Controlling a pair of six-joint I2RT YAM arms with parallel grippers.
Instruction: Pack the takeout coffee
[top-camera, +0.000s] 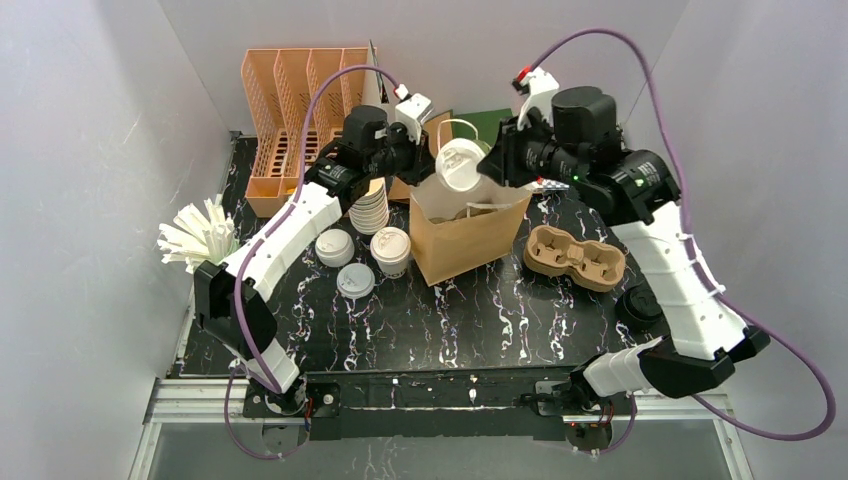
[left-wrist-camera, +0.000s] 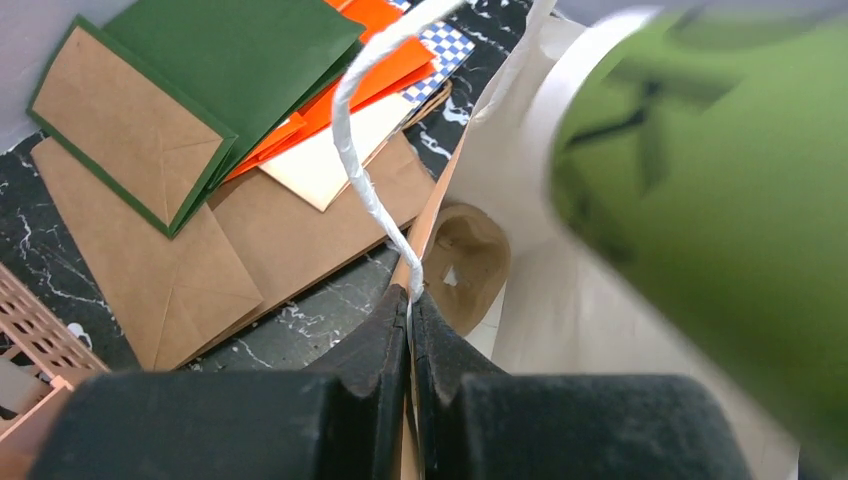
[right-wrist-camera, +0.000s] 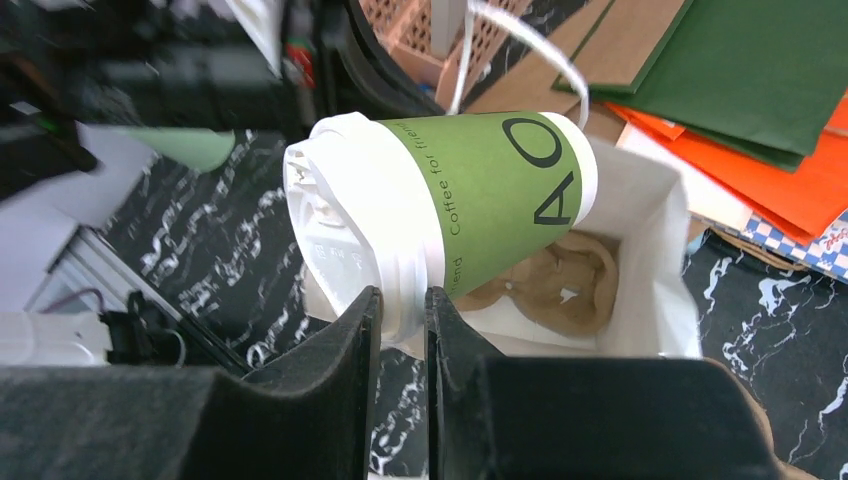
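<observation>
The paper bag (top-camera: 465, 235) stands open in the middle of the table. The left gripper (left-wrist-camera: 410, 315) is clamped on the bag's left rim, right where the white cord handle (left-wrist-camera: 360, 170) is fixed. Over the mouth, the right gripper (right-wrist-camera: 402, 315) pinches the lid rim of the green cup (right-wrist-camera: 480, 190), which hangs tipped over. Room is tight there, as the cup spans much of the opening between the two wrists. Open black tabletop (top-camera: 450, 320) runs from the bag's front to the near edge. To the bag's left sit a capped cup (top-camera: 390, 250), two loose lids (top-camera: 334, 247) and a cup stack (top-camera: 370, 210), and a cup tray (top-camera: 573, 257) lies to its right. The wrist views show a second tray (right-wrist-camera: 565, 280) down inside the bag's white lining. They also show flat bags (left-wrist-camera: 200, 120) in green, orange and brown lying behind it.
</observation>
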